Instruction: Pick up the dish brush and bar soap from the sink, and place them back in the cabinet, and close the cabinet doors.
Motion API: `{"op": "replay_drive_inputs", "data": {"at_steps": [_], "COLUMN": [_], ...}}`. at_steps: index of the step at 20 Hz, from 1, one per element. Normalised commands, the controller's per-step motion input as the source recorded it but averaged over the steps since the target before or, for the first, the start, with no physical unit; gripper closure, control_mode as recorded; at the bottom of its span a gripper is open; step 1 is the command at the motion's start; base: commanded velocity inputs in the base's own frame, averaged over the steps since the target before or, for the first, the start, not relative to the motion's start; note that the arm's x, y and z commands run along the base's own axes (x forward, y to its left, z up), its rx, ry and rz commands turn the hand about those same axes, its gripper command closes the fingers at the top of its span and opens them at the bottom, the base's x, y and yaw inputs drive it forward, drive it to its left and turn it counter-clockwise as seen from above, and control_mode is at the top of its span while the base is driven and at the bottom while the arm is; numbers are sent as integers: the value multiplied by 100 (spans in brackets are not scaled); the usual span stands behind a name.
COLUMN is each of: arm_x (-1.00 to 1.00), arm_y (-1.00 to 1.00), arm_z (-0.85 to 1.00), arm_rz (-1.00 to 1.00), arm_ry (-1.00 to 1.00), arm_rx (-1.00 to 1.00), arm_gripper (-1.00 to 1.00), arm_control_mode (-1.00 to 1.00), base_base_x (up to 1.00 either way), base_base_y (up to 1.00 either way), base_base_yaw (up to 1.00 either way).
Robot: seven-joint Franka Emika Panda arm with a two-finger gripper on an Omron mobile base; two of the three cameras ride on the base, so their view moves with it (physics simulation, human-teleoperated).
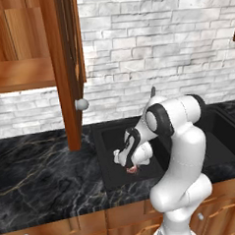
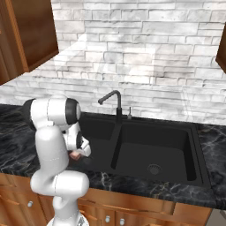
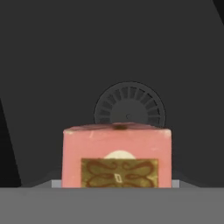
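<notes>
While the gripper [image 1: 134,168] grips the bar soap [image 3: 116,158] above the sink [image 2: 194,152], the cabinet door [image 1: 65,68] stands open, storing undone

Soap above the left basin, below and right of the open cabinet door

The bar soap [image 3: 116,157] is held above the sink [image 2: 176,132]'s left basin, before its drain [image 3: 130,105]; the faucet [image 2: 115,103] stands behind the divider, the cabinet door [image 1: 67,68] above left over the tabletop [image 1: 39,178].

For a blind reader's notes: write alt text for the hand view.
A pink bar soap with a gold patterned label fills the lower centre, seen close up from the camera on the hand. Behind it lies the dark floor of the sink, with a round slotted drain partly hidden by the soap's top edge.
</notes>
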Motion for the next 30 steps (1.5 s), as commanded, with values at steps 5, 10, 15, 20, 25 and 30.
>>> {"op": "replay_drive_inputs", "data": {"at_steps": [5, 10, 15, 20, 25, 30], "arm_x": [0, 0, -1, -14, -19, -25], "arm_y": [-9, -10, -2, 0, 0, 0], "arm_z": [25, 26, 27, 27, 26, 21], "arm_rz": [9, 10, 10, 9, 9, 9], "arm_ry": [-5, -2, 0, 0, 0, -1], "arm_rx": [0, 0, 0, 0, 0, 0], "arm_gripper": [100, 100, 100, 100, 100, 100], "arm_control_mode": [-100, -100, -100, -100, -100, -100], "base_base_x": [0, 0, 0, 0, 0, 0], "base_base_y": [0, 0, 0, 0, 0, 0], "base_base_yaw": [0, 0, 0, 0, 0, 0]}}
